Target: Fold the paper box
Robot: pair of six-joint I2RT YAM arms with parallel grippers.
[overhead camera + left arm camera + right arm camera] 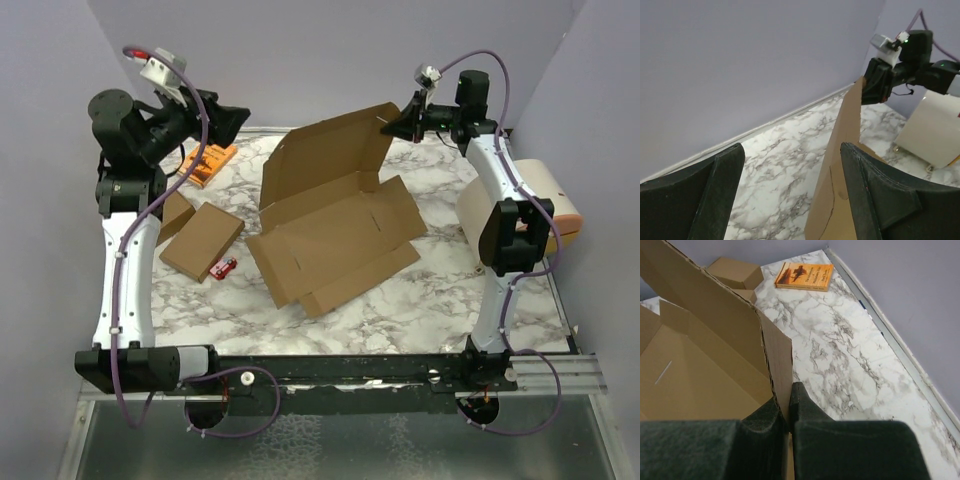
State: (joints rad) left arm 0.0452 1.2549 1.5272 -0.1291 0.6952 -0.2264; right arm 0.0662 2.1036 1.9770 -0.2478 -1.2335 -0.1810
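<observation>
The paper box (pixel 335 235) lies unfolded in the middle of the marble counter (pixel 450 290), with its far flap raised. The right fingers (pixel 810 420) are pressed together on that flap's far corner. The left fingers (pixel 875 195) stand wide apart beside the flap's other end, holding nothing.
</observation>
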